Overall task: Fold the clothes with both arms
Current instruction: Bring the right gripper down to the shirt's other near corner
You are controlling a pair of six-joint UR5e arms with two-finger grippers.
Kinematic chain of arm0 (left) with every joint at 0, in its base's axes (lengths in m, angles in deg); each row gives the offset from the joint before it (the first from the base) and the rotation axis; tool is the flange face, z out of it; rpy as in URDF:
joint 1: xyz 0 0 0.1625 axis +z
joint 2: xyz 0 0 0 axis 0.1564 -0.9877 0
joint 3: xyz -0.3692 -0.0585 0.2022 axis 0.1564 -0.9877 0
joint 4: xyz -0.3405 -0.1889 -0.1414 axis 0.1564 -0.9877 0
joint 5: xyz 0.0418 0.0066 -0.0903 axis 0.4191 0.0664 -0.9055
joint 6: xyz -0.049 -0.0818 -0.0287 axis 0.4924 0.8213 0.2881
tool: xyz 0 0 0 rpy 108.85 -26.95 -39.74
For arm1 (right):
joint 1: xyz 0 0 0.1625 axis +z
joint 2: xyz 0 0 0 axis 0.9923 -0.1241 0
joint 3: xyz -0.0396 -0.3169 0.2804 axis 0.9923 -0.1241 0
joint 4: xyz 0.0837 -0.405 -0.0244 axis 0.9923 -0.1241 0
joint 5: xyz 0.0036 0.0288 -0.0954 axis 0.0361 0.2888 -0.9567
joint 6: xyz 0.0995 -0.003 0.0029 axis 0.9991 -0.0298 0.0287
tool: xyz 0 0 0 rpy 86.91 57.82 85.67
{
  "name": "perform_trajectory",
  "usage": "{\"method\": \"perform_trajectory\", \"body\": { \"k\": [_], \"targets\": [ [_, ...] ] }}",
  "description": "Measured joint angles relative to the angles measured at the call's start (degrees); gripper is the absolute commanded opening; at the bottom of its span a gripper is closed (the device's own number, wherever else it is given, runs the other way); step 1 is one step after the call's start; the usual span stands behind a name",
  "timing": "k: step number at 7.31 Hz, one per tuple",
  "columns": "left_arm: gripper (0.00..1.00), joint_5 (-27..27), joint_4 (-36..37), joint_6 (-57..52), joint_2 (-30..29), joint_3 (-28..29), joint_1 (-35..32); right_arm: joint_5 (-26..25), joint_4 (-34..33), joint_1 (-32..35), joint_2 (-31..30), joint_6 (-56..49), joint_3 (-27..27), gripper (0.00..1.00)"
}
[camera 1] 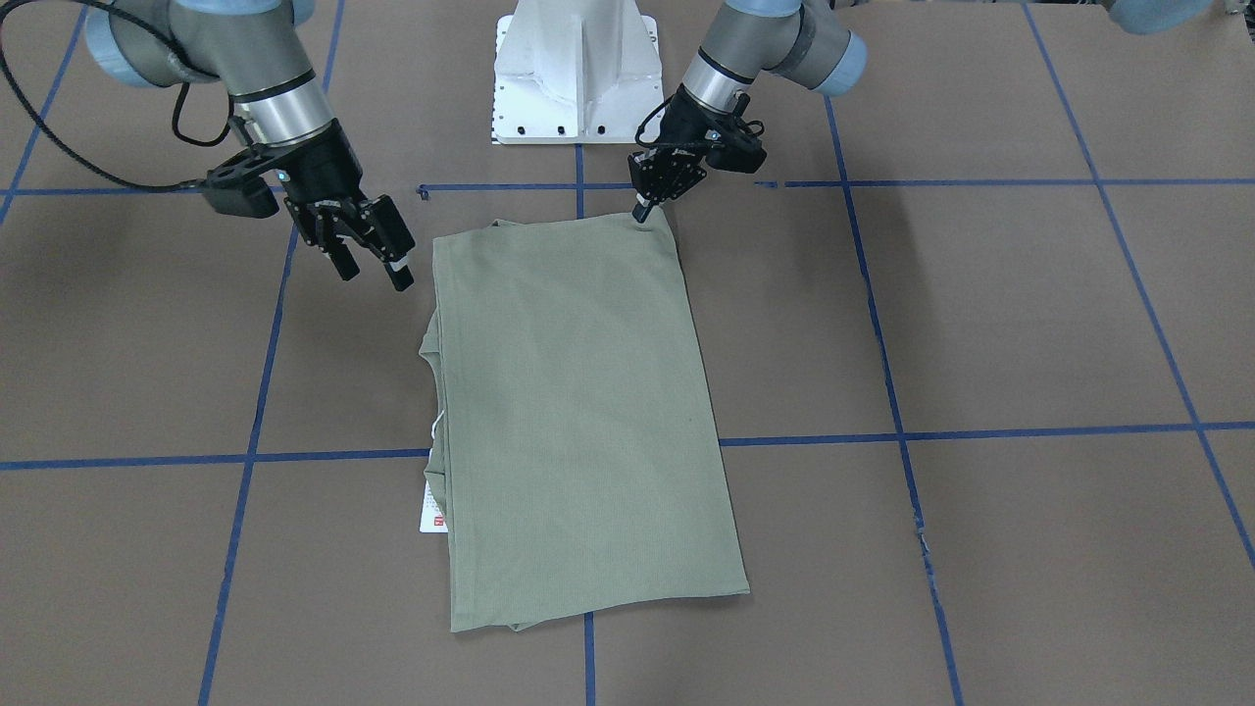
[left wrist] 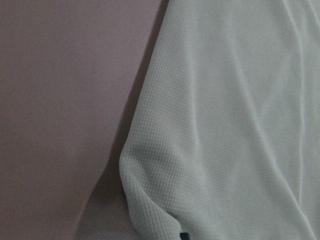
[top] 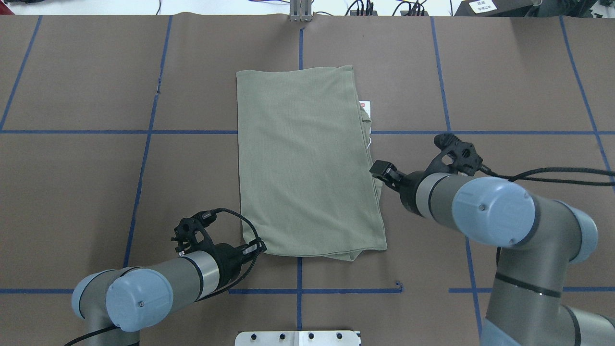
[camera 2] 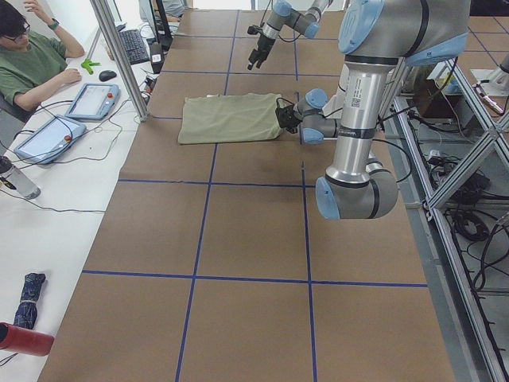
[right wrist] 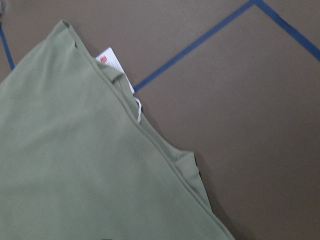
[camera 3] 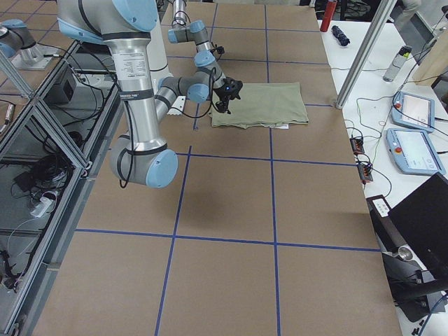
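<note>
The fingers of the left gripper [camera 1: 642, 211] were drawn together into one narrow tip on a corner of the shirt [camera 1: 578, 412], the one nearest the robot on its left side. They looked clamped on the cloth, though the pinch itself was too small to see clearly. In the left wrist view that corner bulged a little over its own shadow. From those fingers the shirt stretched straight away from the robot as a long folded rectangle lying flat on the table [camera 1: 980, 324], its long axis running forward from the left fingertips and its short near edge running sideways from them towards the right arm. The right gripper [camera 1: 374, 277] hung with its fingers [camera 1: 400, 267] spread and nothing between them. It was just beside the shirt's right-hand long edge but apart from it, and some way forward of the near-right corner. Beyond those open fingers, further along the same edge, a white hang tag [camera 1: 432, 510] with a red mark stuck out from under the cloth. As a judgement, the left arm was the one already at its corner. The right arm had the shorter job left: its corner lay back towards the robot and slightly inward from its fingers, so it would need to draw back along that edge before both could lift the near edge and carry it forward along the long axis
</note>
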Motion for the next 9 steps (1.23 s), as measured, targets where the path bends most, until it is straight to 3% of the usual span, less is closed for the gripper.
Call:
{"method": "perform_trajectory", "body": {
  "k": [1, 3, 5, 9],
  "targets": [
    [0.0, -0.01, -0.01, -0.27, 0.03, -0.13, -0.09, -4.46, -4.92, -5.69, 1.85, 3.16, 0.67, 0.97],
    [0.0, -0.13, -0.03, -0.39, -0.05, -0.21, -0.06, -7.68, -8.27, -10.47, 3.4, 5.51, -1.67, 0.92],
    [0.0, -0.16, -0.09, -0.41, -0.1, -0.23, -0.07, -9.19, -8.7, -11.27, 6.05, 6.62, -6.25, 0.86],
    [0.0, -0.12, -0.1, -0.41, -0.17, -0.63, -0.14, -9.62, -8.4, -10.84, 6.87, 7.42, -10.51, 0.86]
  ]
}}
